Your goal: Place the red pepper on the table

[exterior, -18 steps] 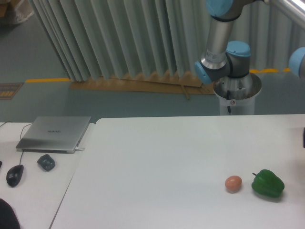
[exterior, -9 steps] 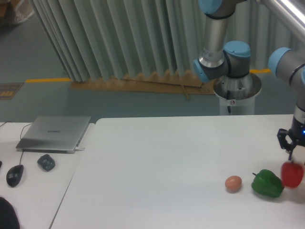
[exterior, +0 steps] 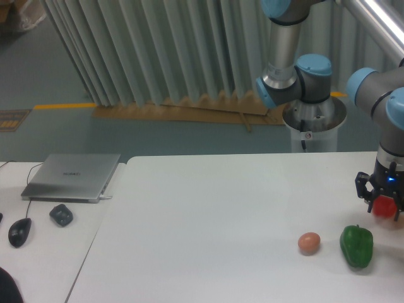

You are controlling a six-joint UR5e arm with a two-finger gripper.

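Blurred red pepper (exterior: 382, 207), half hidden behind the fingers (exterior: 364, 187)

Soft, even, cool light fills the room; the table (exterior: 208, 208) shows faint shadows, and the whole view is slightly soft, grainy.

The white table (exterior: 208, 208) carries an egg (exterior: 308, 242) near its right side, with a green pepper (exterior: 356, 245) just right of it, apart from the egg. The remaining surface shown is plain, matte white, with a rounded far-left corner.
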